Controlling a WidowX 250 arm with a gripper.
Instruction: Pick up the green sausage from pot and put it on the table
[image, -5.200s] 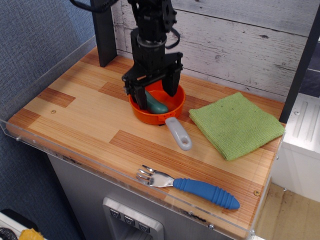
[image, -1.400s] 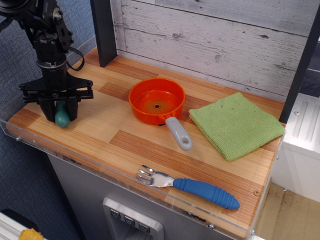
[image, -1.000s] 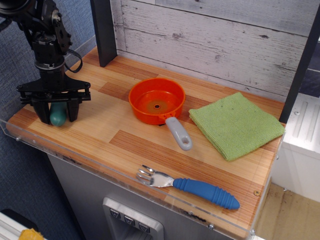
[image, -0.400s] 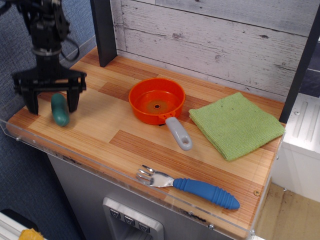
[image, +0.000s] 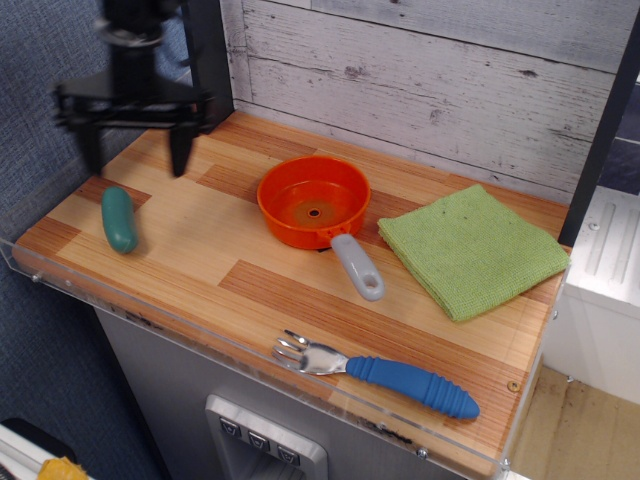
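The green sausage (image: 119, 219) lies flat on the table (image: 240, 280) near its front left corner. The orange pot (image: 313, 201) stands in the middle with nothing in it, its grey handle (image: 358, 268) pointing to the front right. My gripper (image: 135, 155) hangs well above the table, up and to the right of the sausage. Its two black fingers (image: 181, 152) are spread wide apart and hold nothing. The gripper is blurred by motion.
A light green cloth (image: 470, 250) lies to the right of the pot. A fork with a blue ribbed handle (image: 412, 385) lies near the front edge. A dark post (image: 208, 60) stands at the back left. A clear acrylic edge (image: 60, 285) runs along the table's front and left.
The gripper carried the sausage from the pot to the front left, set it down, opened, then rose and moved up and to the right. The sausage stays on the table.
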